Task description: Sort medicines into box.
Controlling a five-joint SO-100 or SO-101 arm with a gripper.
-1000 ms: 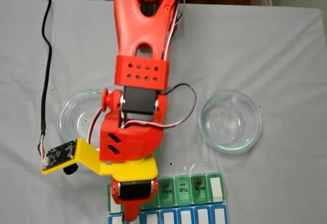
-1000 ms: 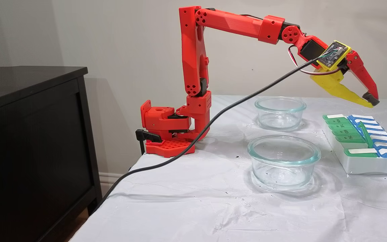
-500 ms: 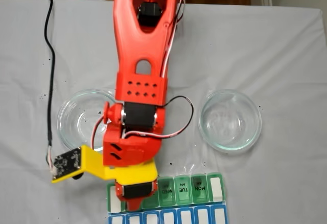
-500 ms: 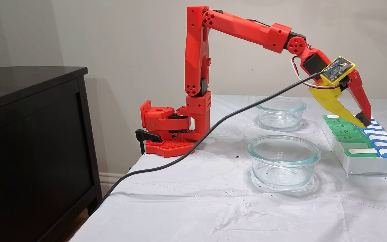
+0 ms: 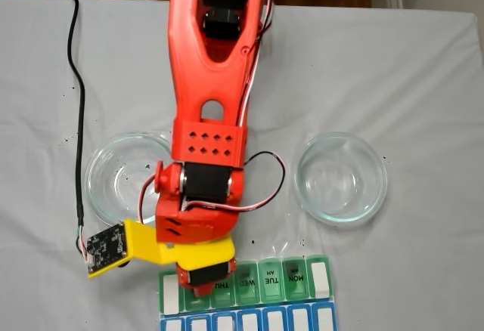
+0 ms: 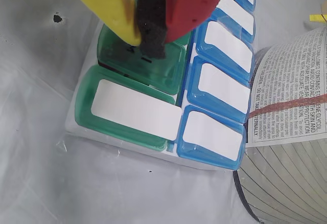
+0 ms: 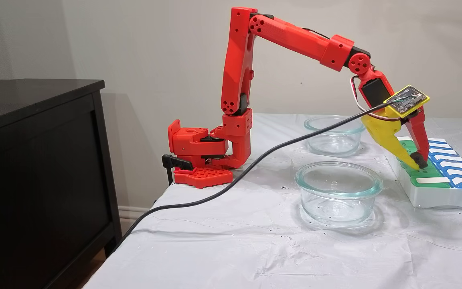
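Wrist view: the box (image 6: 153,106) lies on a white cloth (image 6: 36,132), green lids beside blue ones, next to a printed container (image 6: 291,91). The gripper (image 6: 148,29), fingers closed together with nothing seen between them, presses its tip on a green lid. In a fixed view, the box (image 7: 435,192) sits near the tabletop's right edge, two glass bowls (image 7: 338,192) beside it, a black cabinet (image 7: 34,160) against the beige wall.

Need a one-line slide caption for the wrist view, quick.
Closed claw pressing down on a green lid of the pill organiser, beside its blue-and-white row.
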